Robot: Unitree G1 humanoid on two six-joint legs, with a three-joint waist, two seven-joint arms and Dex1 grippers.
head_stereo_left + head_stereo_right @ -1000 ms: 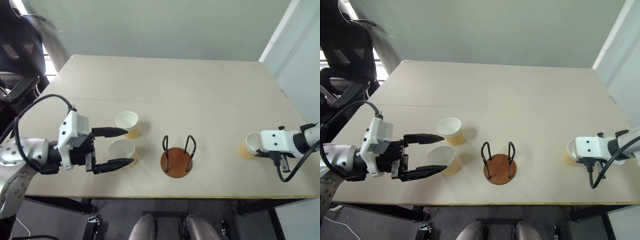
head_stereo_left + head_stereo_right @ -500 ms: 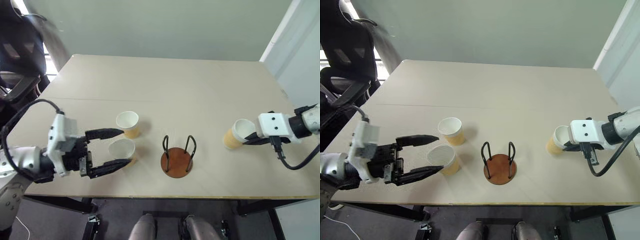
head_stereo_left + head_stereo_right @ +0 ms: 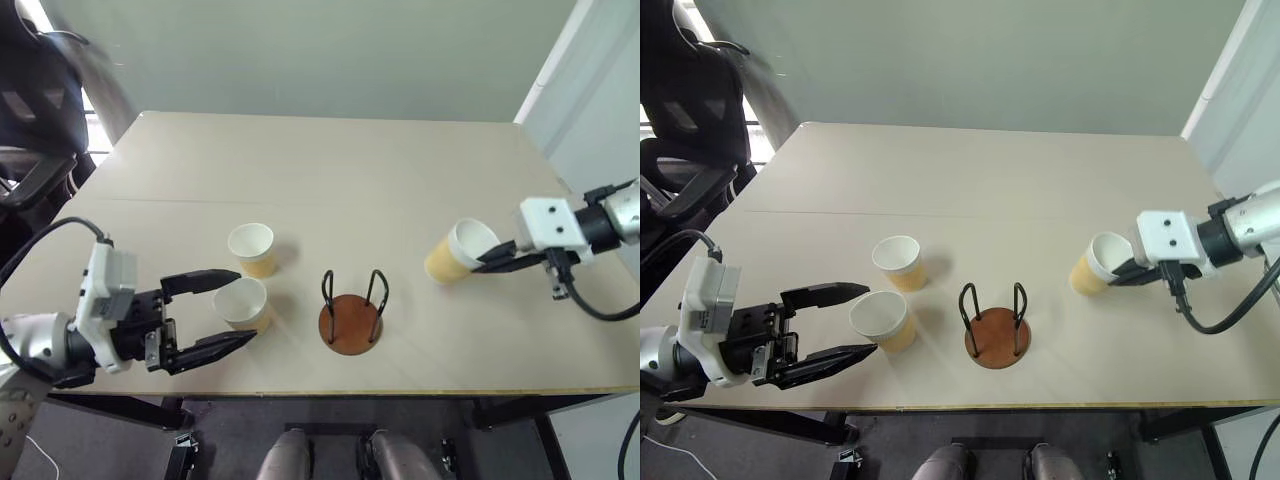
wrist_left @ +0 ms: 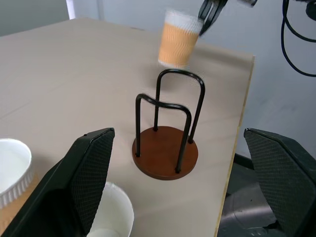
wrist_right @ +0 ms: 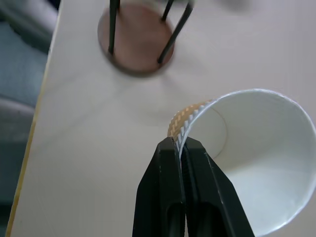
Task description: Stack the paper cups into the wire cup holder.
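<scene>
Over the table (image 3: 400, 180), R side: right gripper (image 5: 179, 146) pinched shut on the rim wall of a paper cup (image 3: 455, 252), one finger inside, one outside. Cup is lifted clear of the tabletop and tipped, long axis well off vertical: mouth faces toward the R gripper and up, base points toward the wire cup holder (image 3: 350, 316) and down. Cup sits to the robot's R of the holder, apart from it, not over it yet.

Holder: upright near table's front edge, approx. centre; round red-brown base flat on table, two black wire loops standing vertical, nothing inside.

L side: two more cups standing upright, mouths up, axes vertical. Far cup (image 3: 252, 248) just behind near cup (image 3: 243, 303); whether they touch, can't tell. Both to the L of holder, apart from it.

Left gripper (image 3: 225, 308): fingers spread wide, holding nothing, pointing roughly level toward holder. Fingertips flank near cup's L side w/o visible contact.
</scene>
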